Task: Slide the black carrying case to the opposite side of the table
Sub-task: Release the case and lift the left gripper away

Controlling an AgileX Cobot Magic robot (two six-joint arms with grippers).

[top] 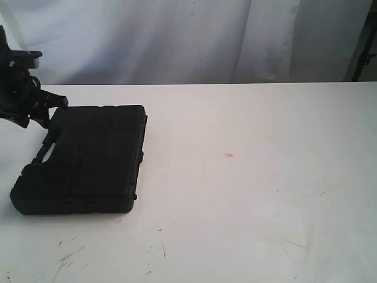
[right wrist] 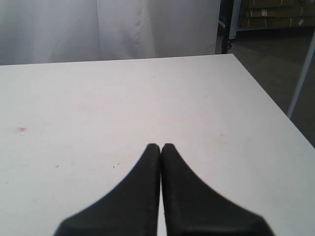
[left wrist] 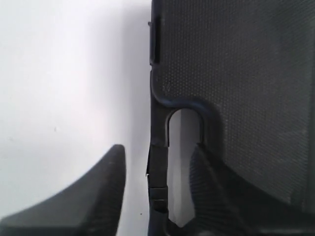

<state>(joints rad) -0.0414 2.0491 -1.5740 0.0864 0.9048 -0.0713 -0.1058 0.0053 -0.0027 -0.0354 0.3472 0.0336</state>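
Observation:
The black carrying case (top: 88, 159) lies flat on the left part of the white table (top: 247, 194), its handle (top: 45, 148) facing the left edge. My left gripper (top: 46, 112) hovers at the case's far left corner. In the left wrist view my left gripper (left wrist: 157, 147) is open and straddles the handle bar (left wrist: 158, 172): one finger (left wrist: 110, 172) is over bare table, the other finger (left wrist: 204, 172) is above the handle slot's edge beside the textured lid (left wrist: 246, 73). A gap shows on both sides of the bar. My right gripper (right wrist: 161, 146) is shut on nothing above bare table (right wrist: 147, 98); the exterior view does not show it.
A white curtain (top: 177, 35) hangs behind the table. A small red mark (top: 229, 155) lies mid-table, and dark scuffs (top: 68, 256) mark the front left. The right wrist view shows the table's side edge (right wrist: 275, 103), with dark floor and shelving (right wrist: 275, 12) beyond it.

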